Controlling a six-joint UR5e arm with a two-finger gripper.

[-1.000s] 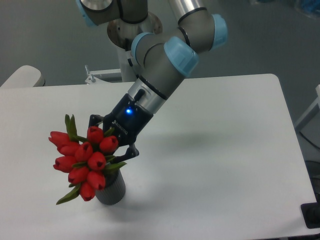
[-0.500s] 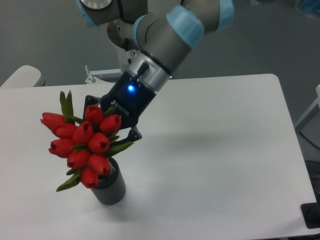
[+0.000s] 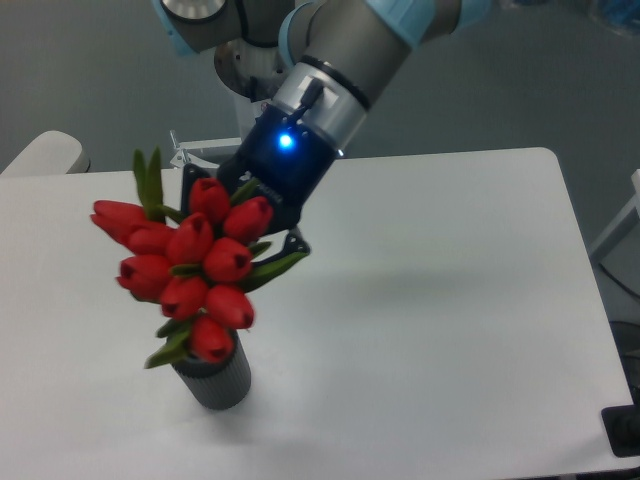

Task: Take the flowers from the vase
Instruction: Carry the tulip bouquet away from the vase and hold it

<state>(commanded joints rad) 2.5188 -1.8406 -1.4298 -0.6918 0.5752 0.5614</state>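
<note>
Camera view: my gripper point(image 3: 243, 215) clasps the flowers point(image 3: 190, 275). They hang above the vase point(image 3: 218, 378) on a table point(image 3: 450, 300)

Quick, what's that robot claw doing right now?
Gripper: closed on the bunch of red tulip flowers, lifted above the small dark grey ribbed vase.

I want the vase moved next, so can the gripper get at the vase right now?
Probably not yet. The gripper appears shut on the flowers, and that bunch hangs right over the vase, covering its opening. Only its lower side looks free.
</note>
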